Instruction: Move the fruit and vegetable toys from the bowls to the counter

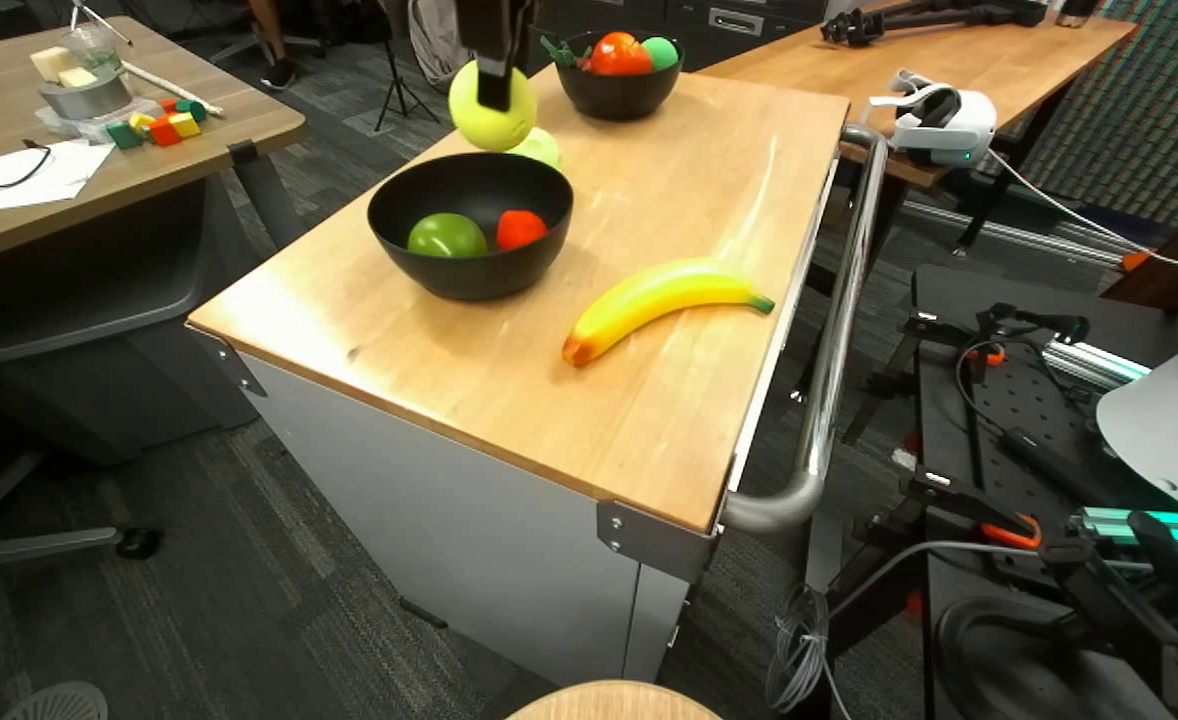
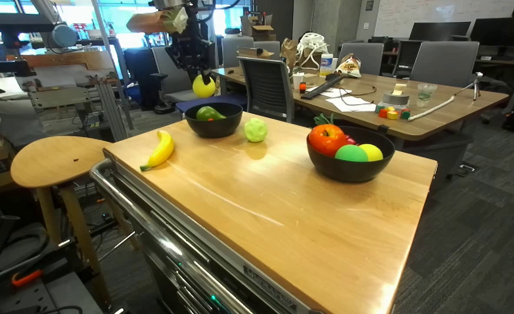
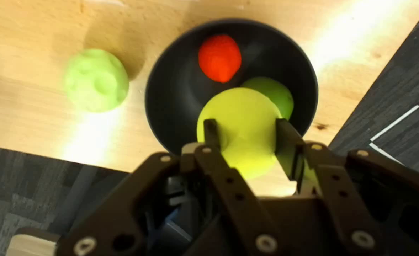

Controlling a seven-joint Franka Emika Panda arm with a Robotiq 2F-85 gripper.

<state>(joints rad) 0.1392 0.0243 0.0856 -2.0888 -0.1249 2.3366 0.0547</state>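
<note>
A yellow ball-shaped toy (image 3: 239,103) is pinched between the fingers of my gripper (image 3: 245,124), held in the air above a black bowl (image 1: 469,280). That bowl holds a green toy (image 1: 447,236) and a red one (image 1: 521,229); in the wrist view the yellow toy hides part of the green. On the wooden counter (image 1: 449,365), a dimpled lime-green toy (image 2: 255,130) rests beside this bowl. The banana (image 1: 659,297) lies on the counter near the rail side. Another black bowl (image 2: 353,171) contains an orange-red toy (image 2: 327,140), a green toy (image 2: 351,153), a yellow toy (image 2: 371,152) and a partly hidden leafy red piece.
A metal rail (image 1: 839,350) runs along one long side of the counter. Apart from it stands a table (image 2: 440,114) with papers, small coloured blocks (image 2: 390,113) and a clear container. A round wooden stool (image 2: 56,161) stands near the counter's end.
</note>
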